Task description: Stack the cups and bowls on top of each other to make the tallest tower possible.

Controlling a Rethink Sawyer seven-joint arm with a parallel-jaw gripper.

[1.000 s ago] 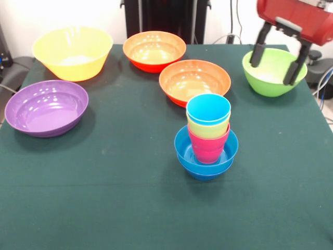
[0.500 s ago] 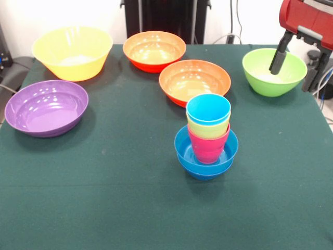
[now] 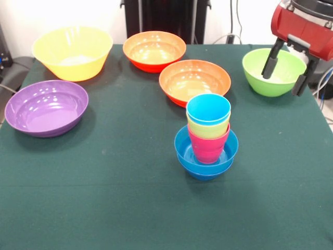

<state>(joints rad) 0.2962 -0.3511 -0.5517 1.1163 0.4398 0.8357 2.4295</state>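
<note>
Our gripper (image 3: 285, 72) hangs open and empty high up, nearer the camera than the lime bowl (image 3: 272, 73) at the surface's corner. We judge that bowl light, stiff and slippery; its rim suits pinching. Nested cups (image 3: 208, 125) stand mid-surface.

Red arm end entering from the upper right corner, tilted, carrying the gripper (image 3: 285, 72) below it. Two black fingers (image 3: 269, 62) pointing down and slightly left, spread well apart with a clear gap between them, nothing held. One finger set lower and further right than the other.
</note>
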